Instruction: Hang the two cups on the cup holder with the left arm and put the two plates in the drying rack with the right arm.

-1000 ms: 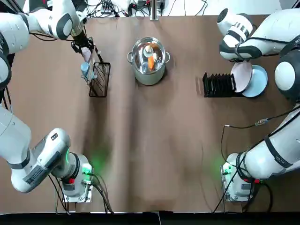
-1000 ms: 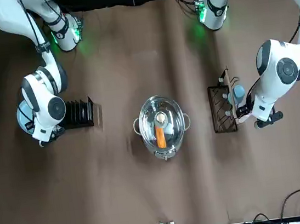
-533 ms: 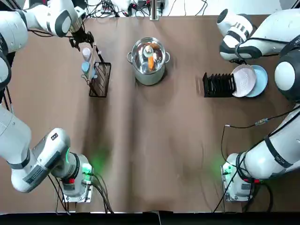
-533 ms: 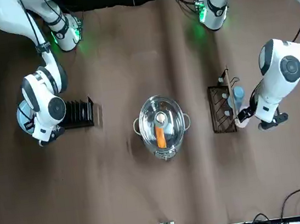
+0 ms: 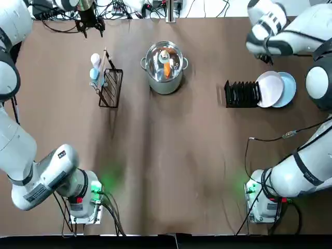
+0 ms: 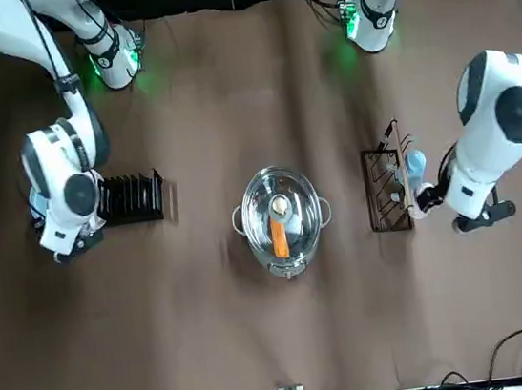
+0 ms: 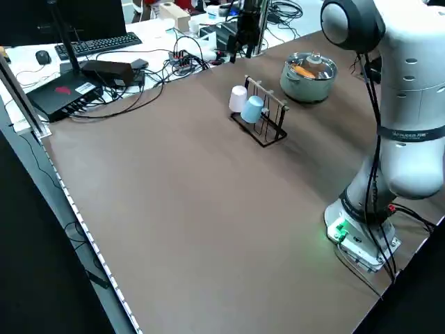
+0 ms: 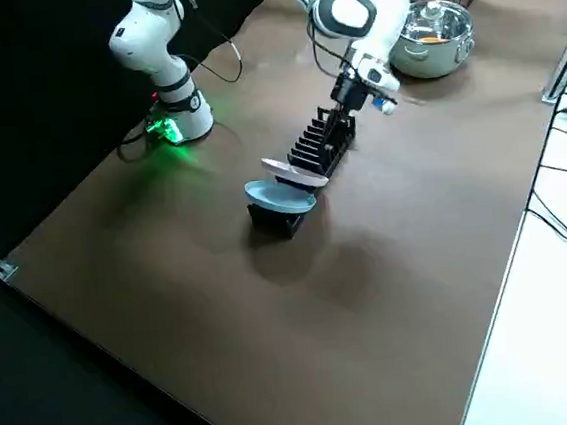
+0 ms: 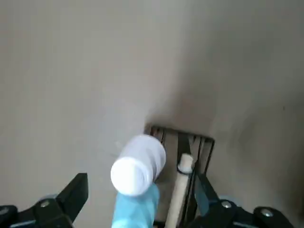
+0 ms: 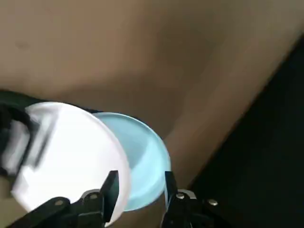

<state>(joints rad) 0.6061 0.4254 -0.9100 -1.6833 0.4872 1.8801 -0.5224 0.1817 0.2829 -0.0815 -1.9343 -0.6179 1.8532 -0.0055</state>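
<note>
Beyond the cup holder's (image 5: 110, 89) far edge, left gripper (image 9: 137, 202) — fingers apart, right gripper (image 10: 140, 178) likewise.

Light blue plate (image 10: 145, 159): partly covered by the white plate (image 10: 78, 156).
Drying rack (image 10: 21, 99): mostly hidden behind the white plate.
Blue cup (image 9: 135, 209): cut off below the white cup.

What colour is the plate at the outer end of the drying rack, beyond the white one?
Light blue; clearest in the right side view.

White and grey jointed shells, rounded joint caps. Small lettering on a dark band. Black cables along the links. Green glow and a red spot at each base. Black gripper fingers, silver screw heads. Blue patch near the right gripper (image 8: 382, 106).
</note>
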